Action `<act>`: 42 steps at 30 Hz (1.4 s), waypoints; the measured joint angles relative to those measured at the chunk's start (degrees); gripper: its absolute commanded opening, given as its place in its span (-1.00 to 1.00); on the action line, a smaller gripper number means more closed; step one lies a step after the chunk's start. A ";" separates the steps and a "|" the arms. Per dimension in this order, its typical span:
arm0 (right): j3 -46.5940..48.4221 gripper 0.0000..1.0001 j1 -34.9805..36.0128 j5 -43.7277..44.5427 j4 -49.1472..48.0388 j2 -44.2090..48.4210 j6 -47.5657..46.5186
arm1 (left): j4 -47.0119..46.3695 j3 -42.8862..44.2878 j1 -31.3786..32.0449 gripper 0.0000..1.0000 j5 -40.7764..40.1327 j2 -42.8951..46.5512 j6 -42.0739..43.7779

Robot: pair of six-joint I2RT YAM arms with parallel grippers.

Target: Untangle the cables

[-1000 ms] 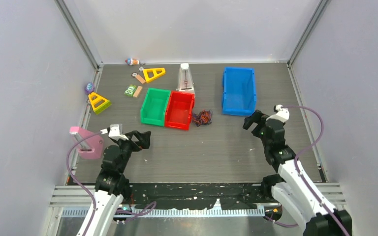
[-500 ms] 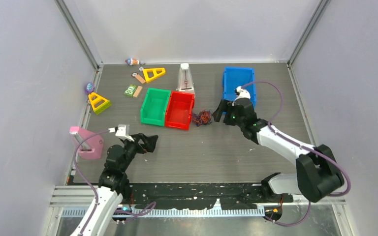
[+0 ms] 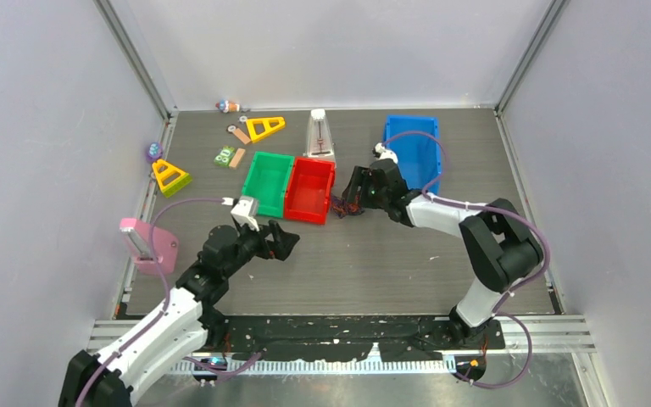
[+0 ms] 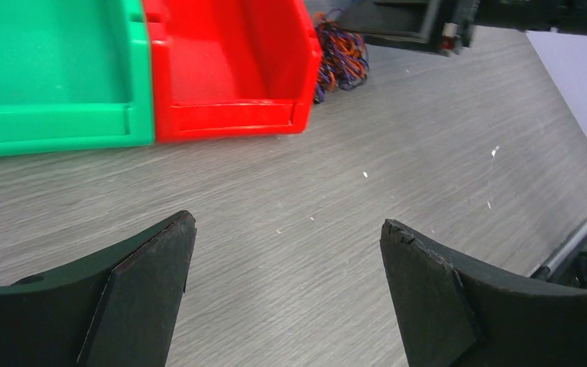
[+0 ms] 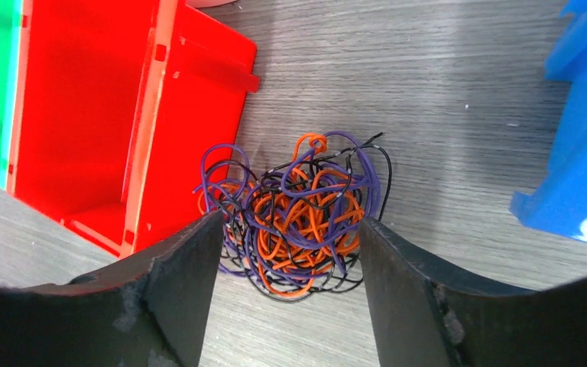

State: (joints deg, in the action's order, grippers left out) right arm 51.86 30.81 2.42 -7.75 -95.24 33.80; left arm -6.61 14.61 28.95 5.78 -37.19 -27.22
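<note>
The cables (image 5: 298, 222) sit in one knotted clump of orange, purple and black strands on the grey surface (image 3: 373, 254). They lie just right of the red bin (image 3: 309, 191), in the gap between it and the blue bin (image 3: 411, 153) further right. The right fingers (image 5: 187, 264) are spread wide and straddle the clump, one on each side. I can't tell whether they touch any strand. The left fingers (image 4: 153, 264) are wide apart too and hold nothing. They hang over bare surface on the near side of the red bin and the green bin (image 3: 267, 182), well apart from the cables.
</note>
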 measured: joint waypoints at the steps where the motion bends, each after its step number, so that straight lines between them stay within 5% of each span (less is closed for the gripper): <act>1: 0.33 0.26 0.11 0.00 -0.15 -0.85 0.17 | 0.02 0.83 0.96 0.83 -0.15 -1.25 0.02; 4: 1.05 0.02 0.20 0.00 -0.81 -3.56 0.61 | 0.39 3.17 3.04 0.83 -0.26 -5.03 0.17; 9: 1.29 -0.85 0.11 0.00 -1.62 -4.98 0.52 | 2.36 9.35 4.72 0.83 -0.79 -10.71 0.72; 17: -3.23 -0.89 0.02 1.92 -1.55 0.46 0.11 | 6.54 23.15 5.88 0.82 -1.31 -22.88 3.10; 31: -15.45 -0.89 -6.27 11.34 6.93 32.52 -4.59 | 8.02 48.00 8.57 0.79 6.54 -53.57 3.32; 42: -18.03 -0.89 -6.56 15.50 12.00 40.30 -6.80 | 13.03 62.75 8.48 0.84 3.78 -70.99 2.99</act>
State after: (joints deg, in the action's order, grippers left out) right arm 33.82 24.25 17.91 4.25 -54.94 27.00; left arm 6.42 77.36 37.43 9.56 -108.18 -24.23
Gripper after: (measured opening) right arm 0.086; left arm 0.908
